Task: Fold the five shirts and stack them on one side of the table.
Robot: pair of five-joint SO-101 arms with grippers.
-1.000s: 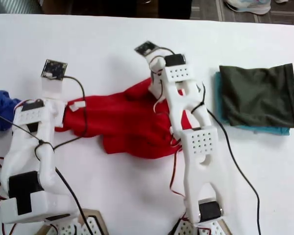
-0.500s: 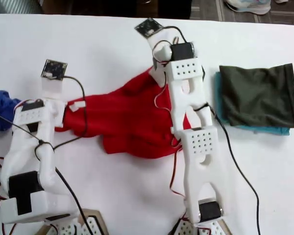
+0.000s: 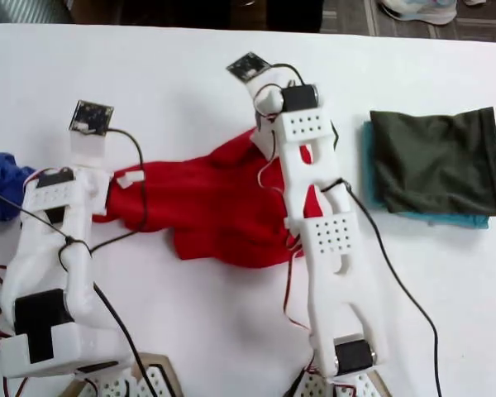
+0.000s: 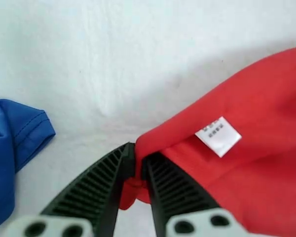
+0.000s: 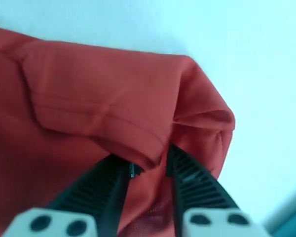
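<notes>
red shirt [image 3: 215, 207] lying on the desk [image 3: 149, 74] at frame centre, left pincer [image 4: 137, 150] pinching its labelled edge, right pincer [image 5: 147, 159] pinching a hem fold at its upper right; either thin bite may slip if the arms pull apart, leaving the cloth bunched.

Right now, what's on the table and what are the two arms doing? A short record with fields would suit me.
Surface: white table
In progress: red shirt, unfolded, stretched between the arms
Left fingers: closed on one end of the red shirt
Right fingers: closed on a fold at its other end
Stack: dark green shirt, folded, lying on a teal shirt
Waiting: blue shirt, crumpled beside the left arm
</notes>
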